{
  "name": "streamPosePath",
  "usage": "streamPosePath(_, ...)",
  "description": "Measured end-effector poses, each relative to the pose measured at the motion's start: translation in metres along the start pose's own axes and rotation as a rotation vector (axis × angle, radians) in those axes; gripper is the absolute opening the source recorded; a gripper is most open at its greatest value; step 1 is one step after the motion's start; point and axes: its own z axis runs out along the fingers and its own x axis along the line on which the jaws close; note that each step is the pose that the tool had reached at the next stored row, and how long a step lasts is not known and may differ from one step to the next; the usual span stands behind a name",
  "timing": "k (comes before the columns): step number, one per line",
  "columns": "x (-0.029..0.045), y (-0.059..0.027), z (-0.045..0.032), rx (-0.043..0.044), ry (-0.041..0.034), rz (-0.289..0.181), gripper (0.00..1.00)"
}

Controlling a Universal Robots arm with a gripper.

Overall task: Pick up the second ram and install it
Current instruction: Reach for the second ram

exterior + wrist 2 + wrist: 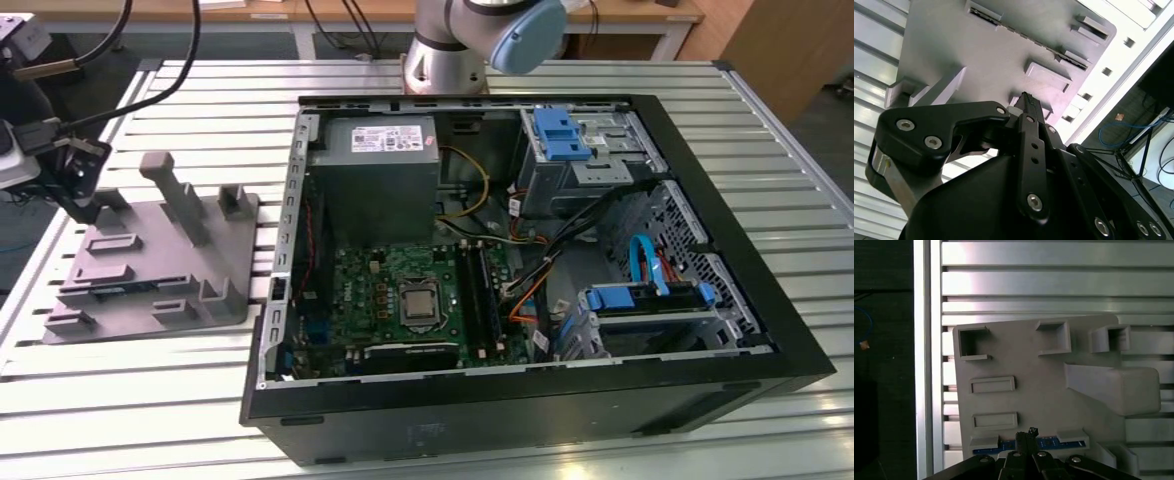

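Note:
The second ram point(1051, 443) is a thin stick with a bluish edge, standing on edge in a slot of the grey moulded block point(1029, 385). In the exterior view this ram point(130, 290) lies along the block's point(160, 260) near side. In the second wrist view its dark edge point(985, 17) shows in the slot. My gripper point(1027, 433) hangs above the block, its tips well above and off to the side of the stick, fingers shut together with nothing between them. The gripper point(86, 205) is at the exterior view's far left and appears again in the second wrist view point(1027, 97).
An open computer case point(534, 400) fills the table's middle, with the green motherboard point(400, 300) and its long dark slots point(478, 295) inside. Cables, a power supply point(380, 170) and blue drive bays point(561, 135) crowd the case. The block has tall posts point(167, 185).

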Motion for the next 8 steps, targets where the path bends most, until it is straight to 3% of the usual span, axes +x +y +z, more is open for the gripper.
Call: streamPosePath(8, 0.0001, -0.0002, 0.0065, 0.0, -0.0001, 0.0, 0.1)
